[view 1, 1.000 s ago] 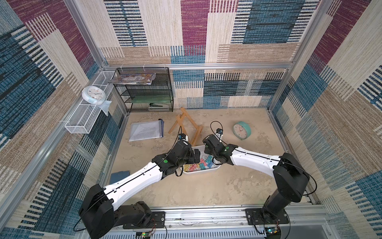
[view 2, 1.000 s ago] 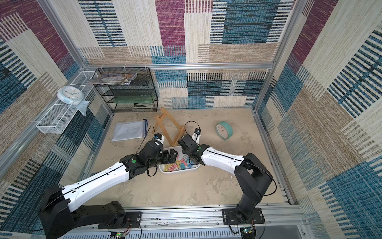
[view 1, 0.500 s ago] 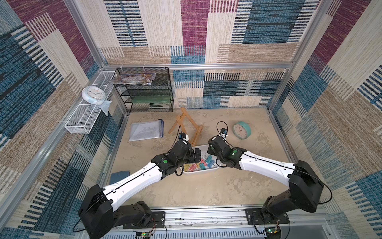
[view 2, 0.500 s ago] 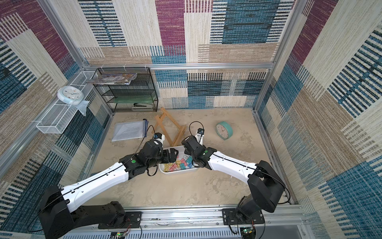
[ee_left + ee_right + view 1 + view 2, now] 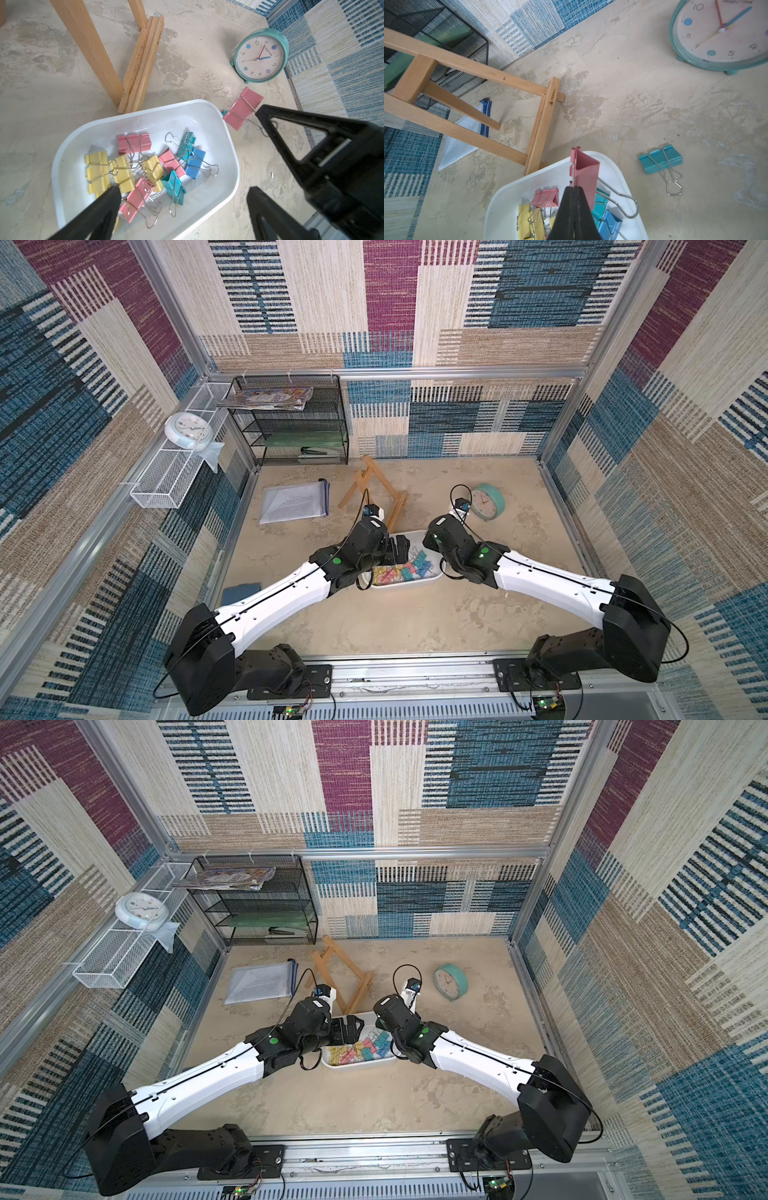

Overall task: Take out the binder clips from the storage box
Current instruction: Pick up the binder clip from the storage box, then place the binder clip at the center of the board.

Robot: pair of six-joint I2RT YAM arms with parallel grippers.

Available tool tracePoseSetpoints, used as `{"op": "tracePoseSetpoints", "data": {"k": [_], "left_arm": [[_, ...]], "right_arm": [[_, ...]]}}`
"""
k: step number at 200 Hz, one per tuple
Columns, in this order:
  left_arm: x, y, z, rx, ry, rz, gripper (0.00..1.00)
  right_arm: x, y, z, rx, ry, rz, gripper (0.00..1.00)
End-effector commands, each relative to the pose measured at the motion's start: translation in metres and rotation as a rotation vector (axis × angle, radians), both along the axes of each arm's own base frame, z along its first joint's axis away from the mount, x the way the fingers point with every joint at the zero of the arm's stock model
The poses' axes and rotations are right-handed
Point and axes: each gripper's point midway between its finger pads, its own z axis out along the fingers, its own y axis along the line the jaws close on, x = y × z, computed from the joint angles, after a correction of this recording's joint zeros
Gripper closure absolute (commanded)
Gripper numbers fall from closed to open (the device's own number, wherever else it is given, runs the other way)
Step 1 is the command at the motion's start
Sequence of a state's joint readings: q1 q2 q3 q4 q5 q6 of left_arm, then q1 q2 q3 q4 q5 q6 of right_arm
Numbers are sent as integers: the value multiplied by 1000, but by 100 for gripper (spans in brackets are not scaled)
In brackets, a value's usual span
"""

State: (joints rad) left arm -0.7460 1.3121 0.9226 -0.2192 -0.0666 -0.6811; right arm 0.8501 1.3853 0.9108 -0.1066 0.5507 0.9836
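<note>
Early days: one teal clip (image 5: pixel 660 159) is out on the table (image 5: pixel 654 104), and the right gripper (image 5: pixel 573 188) is pinched shut on a pink clip (image 5: pixel 586 168) just past the box (image 5: pixel 238 172) rim. The left gripper (image 5: pixel 182 190) hovers wide open over the nine-ish clips (image 5: pixel 145 170) left inside.

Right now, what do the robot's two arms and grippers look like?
The left arm and right arm have white links between bulky black joints, each with a green dot near the wrist. Thin black cables loop off the wrists. The left gripper and right gripper have black, tapered fingers; triangular cut-outs show in the right one's.
</note>
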Motion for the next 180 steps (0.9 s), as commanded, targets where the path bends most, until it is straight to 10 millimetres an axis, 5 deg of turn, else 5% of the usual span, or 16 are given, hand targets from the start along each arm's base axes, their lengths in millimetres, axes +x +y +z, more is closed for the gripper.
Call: {"op": "tracePoseSetpoints", "data": {"k": [1,57,82,109,128,180], "left_arm": [[8,-17,11,-44,3,-27,1],[29,-65,15,-118,69,-79,1],[29,-92,10,-117,107,-144,1],[32,-96,10,-93,80,-122,1],[27,-118,14,-142,103,-203,1],[20,-136,-2,-100,146,-236,1]], "right_arm": [[5,-8,15,116,-38,-57,100],[16,-61,-1,480,50,-212,100],[15,-96,-30,583,101,-381,100],[17,-117,-59,652,162,-496,100],[21,-127,-62,670,109,-511,100],[29,-141,-80,663,145,-564,100]]}}
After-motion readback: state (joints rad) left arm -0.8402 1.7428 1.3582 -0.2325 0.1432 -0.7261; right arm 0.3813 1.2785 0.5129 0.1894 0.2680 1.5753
